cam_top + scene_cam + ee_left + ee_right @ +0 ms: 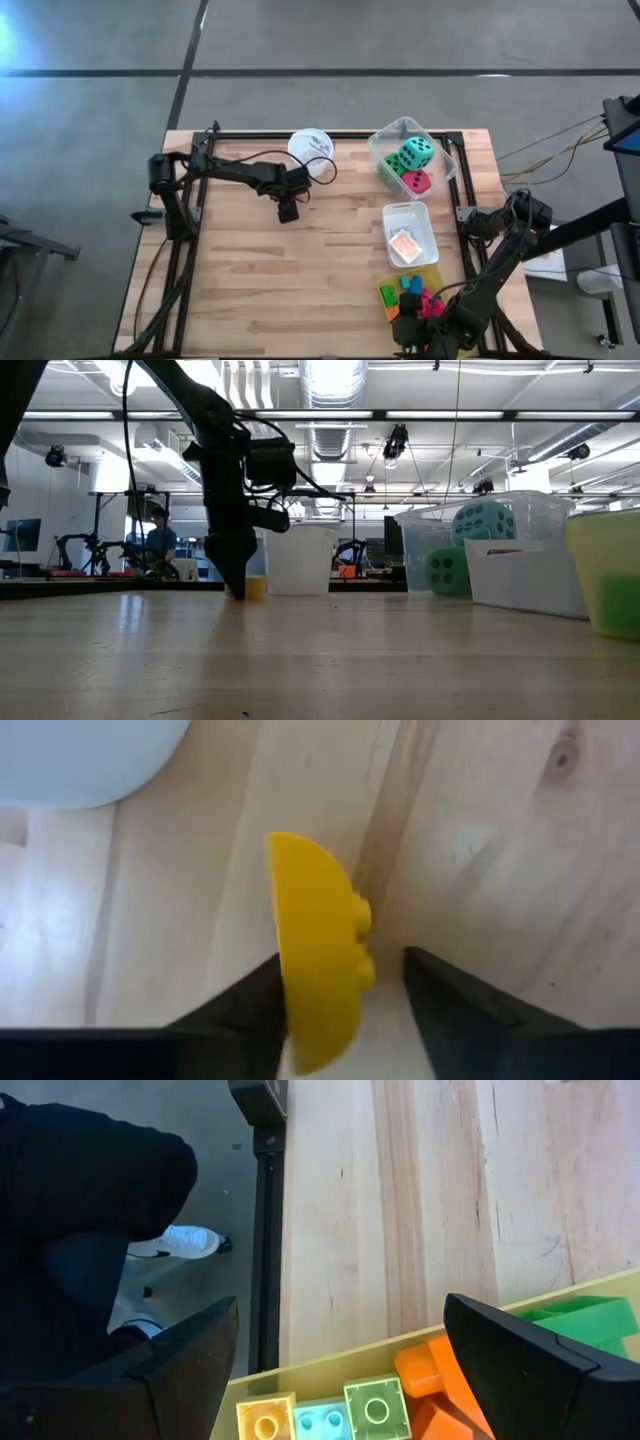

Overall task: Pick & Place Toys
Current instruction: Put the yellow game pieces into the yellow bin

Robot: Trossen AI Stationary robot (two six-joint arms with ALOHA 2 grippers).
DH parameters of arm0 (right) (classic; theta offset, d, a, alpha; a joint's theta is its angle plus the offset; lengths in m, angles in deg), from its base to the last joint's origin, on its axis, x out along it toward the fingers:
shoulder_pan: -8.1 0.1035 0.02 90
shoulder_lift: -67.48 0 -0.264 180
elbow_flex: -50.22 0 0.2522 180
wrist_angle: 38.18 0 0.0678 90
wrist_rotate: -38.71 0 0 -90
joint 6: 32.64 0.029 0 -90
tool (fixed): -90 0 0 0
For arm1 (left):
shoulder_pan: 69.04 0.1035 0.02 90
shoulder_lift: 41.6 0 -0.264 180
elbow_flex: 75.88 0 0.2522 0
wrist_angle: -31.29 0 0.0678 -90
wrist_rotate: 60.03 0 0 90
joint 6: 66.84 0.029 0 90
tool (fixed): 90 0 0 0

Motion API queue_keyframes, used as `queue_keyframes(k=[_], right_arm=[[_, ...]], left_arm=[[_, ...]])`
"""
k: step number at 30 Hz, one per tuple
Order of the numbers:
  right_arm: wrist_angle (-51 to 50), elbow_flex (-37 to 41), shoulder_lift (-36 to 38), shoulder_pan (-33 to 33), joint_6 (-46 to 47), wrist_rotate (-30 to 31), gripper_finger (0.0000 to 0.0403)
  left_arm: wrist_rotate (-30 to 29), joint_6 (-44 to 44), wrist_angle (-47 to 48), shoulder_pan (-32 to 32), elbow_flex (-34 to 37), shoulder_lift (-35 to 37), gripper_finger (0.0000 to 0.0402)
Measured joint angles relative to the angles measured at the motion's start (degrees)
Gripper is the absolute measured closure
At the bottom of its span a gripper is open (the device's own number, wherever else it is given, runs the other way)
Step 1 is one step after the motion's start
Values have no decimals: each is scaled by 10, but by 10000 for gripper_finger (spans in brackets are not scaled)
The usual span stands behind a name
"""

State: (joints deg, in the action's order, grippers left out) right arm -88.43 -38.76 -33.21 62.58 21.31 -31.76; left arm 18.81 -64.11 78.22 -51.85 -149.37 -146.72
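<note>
While fingers [340,1020] straddle yellow block [318,950] | left narrow | right wide

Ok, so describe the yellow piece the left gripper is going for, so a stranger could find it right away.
Start at the white round cup near the table's far edge. Just in front of it the left gripper points down at the wood, and the yellow block stands on edge between its fingers. It is the only toy out on the bare table; the rest sit in bins.

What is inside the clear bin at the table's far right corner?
The clear bin holds a teal die, a red-pink die and a green die. Anything beneath them is covered.
</note>
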Motion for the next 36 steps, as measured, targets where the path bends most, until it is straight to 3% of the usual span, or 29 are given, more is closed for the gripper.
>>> queue_keyframes(k=[7, 17, 24, 31, 36], right_arm=[[0, 0, 0, 0, -2, 0, 60], [0, 0, 0, 0, 0, 31, 60], [4, 0, 0, -6, -56, 83, 60], [58, 0, 0, -38, -161, 186, 60], [125, 0, 0, -64, -224, 260, 60]], left_arm=[[63, -43, 0, 0, 0, 0, 336], [139, -160, 15, -13, 0, 7, 334], [220, -182, 12, -75, 2, 59, 334], [213, -174, -70, -215, 2, 131, 334], [83, -93, -189, -358, -1, 151, 334]])
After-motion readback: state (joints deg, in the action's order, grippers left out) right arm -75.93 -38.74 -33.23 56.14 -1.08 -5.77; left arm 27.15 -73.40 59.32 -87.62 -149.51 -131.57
